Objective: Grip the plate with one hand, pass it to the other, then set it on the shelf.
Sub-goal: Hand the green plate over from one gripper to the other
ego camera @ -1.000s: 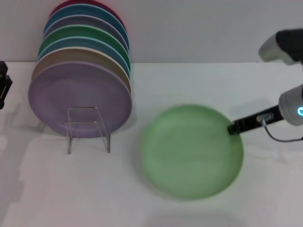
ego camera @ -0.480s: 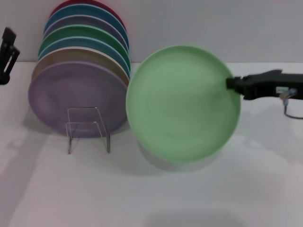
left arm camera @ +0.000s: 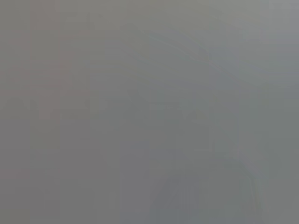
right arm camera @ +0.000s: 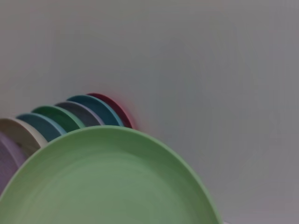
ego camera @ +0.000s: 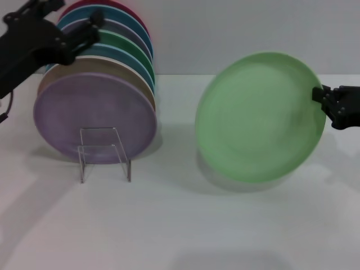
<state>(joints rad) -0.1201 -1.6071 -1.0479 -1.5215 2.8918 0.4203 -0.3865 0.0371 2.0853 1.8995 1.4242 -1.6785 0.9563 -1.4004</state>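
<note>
The pale mint-green plate [ego camera: 259, 118] hangs in the air right of centre, tilted nearly upright with its face towards me. My right gripper [ego camera: 322, 100] is shut on its right rim. The plate also fills the lower part of the right wrist view [right arm camera: 107, 182]. My left gripper [ego camera: 79, 12], black linked bars, is raised at the upper left in front of the stacked plates, open and empty, well apart from the plate. The wire shelf [ego camera: 104, 152] stands at the left with its squarish front loop bare. The left wrist view shows only blank grey.
Several coloured plates stand upright in the shelf, a lilac plate [ego camera: 93, 115] foremost, then tan, blue, emerald green and others [right arm camera: 70, 116]. The white table [ego camera: 180, 225] runs to a pale wall behind.
The plate rose off the table, tipped upright, then moved right with the right gripper. My left gripper swung up and rightward from the left edge to the front of the plate stack.
</note>
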